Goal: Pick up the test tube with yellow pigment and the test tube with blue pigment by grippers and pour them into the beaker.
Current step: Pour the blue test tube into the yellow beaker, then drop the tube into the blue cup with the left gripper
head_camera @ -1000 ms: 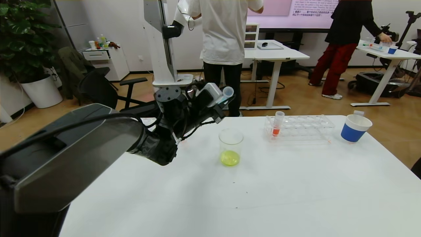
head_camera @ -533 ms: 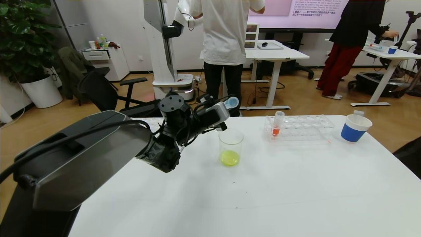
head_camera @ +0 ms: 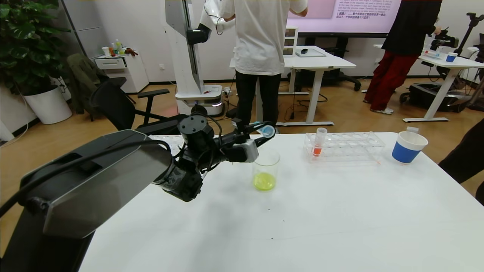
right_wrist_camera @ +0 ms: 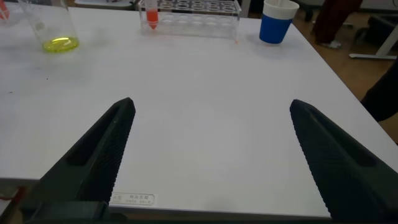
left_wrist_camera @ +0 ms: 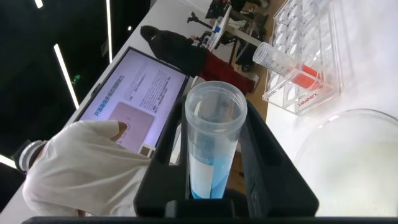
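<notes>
My left gripper (head_camera: 264, 132) is shut on the test tube with blue pigment (head_camera: 267, 130) and holds it tilted, mouth just above and behind the beaker's rim. In the left wrist view the tube (left_wrist_camera: 214, 143) sits between the black fingers (left_wrist_camera: 264, 155), with blue liquid lying along its lower part. The beaker (head_camera: 265, 168) stands on the white table with yellow-green liquid at its bottom; it also shows in the right wrist view (right_wrist_camera: 53, 28). The test tube with yellow pigment is out of view. My right gripper (right_wrist_camera: 211, 107) is open and empty, held back at the table's near edge.
A clear tube rack (head_camera: 348, 145) stands behind and right of the beaker, holding one orange-red tube (head_camera: 318, 142). A white-and-blue paper cup (head_camera: 407, 147) stands at the far right. People and desks are beyond the table (head_camera: 302, 226).
My left gripper has rolled and dropped, tipping the blue tube from raised to nearly level, with its mouth moving towards the beaker. A dark shape has risen at the right edge.
</notes>
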Controlling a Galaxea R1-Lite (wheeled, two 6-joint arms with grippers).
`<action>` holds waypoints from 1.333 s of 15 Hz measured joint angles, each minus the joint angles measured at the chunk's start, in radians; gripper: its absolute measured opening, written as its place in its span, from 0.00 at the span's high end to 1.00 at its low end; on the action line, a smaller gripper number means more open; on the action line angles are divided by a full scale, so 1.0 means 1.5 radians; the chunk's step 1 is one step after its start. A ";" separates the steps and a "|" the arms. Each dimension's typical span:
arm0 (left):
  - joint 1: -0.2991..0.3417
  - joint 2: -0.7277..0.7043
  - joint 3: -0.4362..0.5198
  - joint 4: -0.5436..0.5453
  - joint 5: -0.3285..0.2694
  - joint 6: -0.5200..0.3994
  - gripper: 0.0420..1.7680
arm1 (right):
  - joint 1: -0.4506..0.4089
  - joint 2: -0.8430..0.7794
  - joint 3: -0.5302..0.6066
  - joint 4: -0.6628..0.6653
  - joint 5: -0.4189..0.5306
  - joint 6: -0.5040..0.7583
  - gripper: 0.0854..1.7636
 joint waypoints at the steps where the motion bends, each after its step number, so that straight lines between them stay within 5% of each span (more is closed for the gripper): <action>1: 0.004 0.000 0.004 0.000 -0.018 0.020 0.73 | 0.000 0.000 0.000 0.000 0.000 0.000 0.02; 7: 0.017 0.005 0.009 0.001 -0.057 0.102 0.73 | 0.000 0.000 0.000 0.000 0.000 0.000 0.02; 20: 0.023 0.036 0.000 -0.021 0.012 0.211 0.73 | 0.000 0.000 0.000 0.000 0.000 0.000 0.02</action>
